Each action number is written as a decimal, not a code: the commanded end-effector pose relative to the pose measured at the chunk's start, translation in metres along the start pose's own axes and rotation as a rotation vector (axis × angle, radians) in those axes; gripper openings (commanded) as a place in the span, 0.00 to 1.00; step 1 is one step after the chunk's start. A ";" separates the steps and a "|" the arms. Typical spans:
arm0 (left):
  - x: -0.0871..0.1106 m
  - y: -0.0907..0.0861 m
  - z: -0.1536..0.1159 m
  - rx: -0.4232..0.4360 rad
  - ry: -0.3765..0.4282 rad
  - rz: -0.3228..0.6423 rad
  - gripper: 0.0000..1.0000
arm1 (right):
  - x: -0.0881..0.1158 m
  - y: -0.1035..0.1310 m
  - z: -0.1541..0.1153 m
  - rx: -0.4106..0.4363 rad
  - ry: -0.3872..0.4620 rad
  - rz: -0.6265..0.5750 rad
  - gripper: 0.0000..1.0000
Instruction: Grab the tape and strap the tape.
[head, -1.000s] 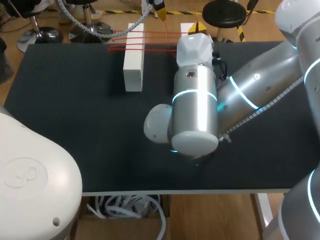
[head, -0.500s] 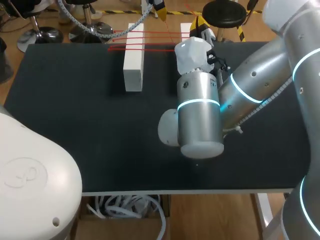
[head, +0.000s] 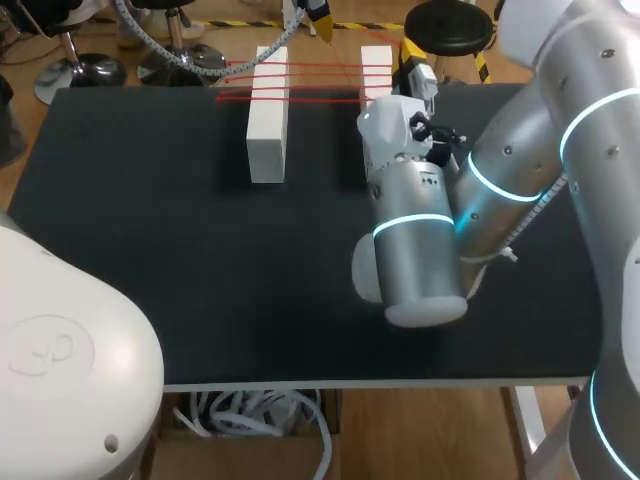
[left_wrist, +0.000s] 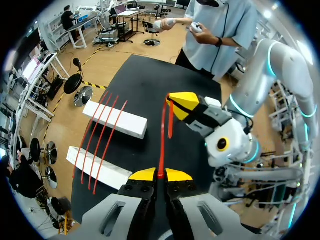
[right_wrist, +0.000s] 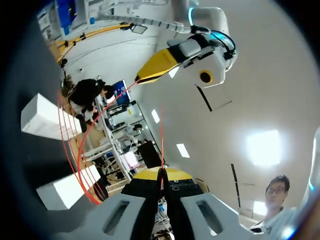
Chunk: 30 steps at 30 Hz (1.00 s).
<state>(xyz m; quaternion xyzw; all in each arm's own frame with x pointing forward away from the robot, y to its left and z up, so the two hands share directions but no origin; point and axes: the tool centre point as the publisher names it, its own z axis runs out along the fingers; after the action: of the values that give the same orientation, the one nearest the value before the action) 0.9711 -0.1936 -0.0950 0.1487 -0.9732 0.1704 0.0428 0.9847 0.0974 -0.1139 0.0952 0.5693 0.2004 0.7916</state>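
Tape (left_wrist: 162, 140), a thin red strand, runs nearly straight from my left fingers (left_wrist: 154, 175), which are pressed together on it, ahead to my right fingers (left_wrist: 182, 102). The right wrist view shows those closed on the strand too, so both ends of the free length are pinched. The rest of it lies as several parallel lines across the two white blocks (head: 268, 110) at the far side of the worktop (head: 150, 250), running left to right over both. I judge that the next wrap turns on this: the free length lies roughly along the same left-right line as the laid strands. My right fingers are just beside the far end of the right block, and my left fingers are out past the worktop's far edge, about between the blocks. So the right arm is the nearer one to carry the strand round (the left mostly has to hold tension). The head view gives the layout of blocks and strands, and my right fingertips are in plain view there. The wrist views show the grip and the free strand more clearly.
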 end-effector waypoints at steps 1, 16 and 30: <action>0.000 0.000 -0.001 -0.003 -0.001 -0.001 0.00 | -0.001 -0.002 -0.003 0.006 0.013 -0.045 0.00; 0.000 0.000 -0.001 -0.003 -0.001 -0.001 0.00 | -0.027 0.014 0.003 0.013 0.048 -0.073 0.00; 0.000 0.000 -0.001 -0.003 -0.001 -0.001 0.00 | -0.037 0.027 0.013 0.035 0.088 -0.126 0.00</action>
<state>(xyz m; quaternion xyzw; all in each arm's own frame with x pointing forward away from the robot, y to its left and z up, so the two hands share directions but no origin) 0.9710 -0.1935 -0.0951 0.1487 -0.9731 0.1706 0.0428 0.9831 0.1070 -0.0807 0.0691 0.5730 0.1435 0.8039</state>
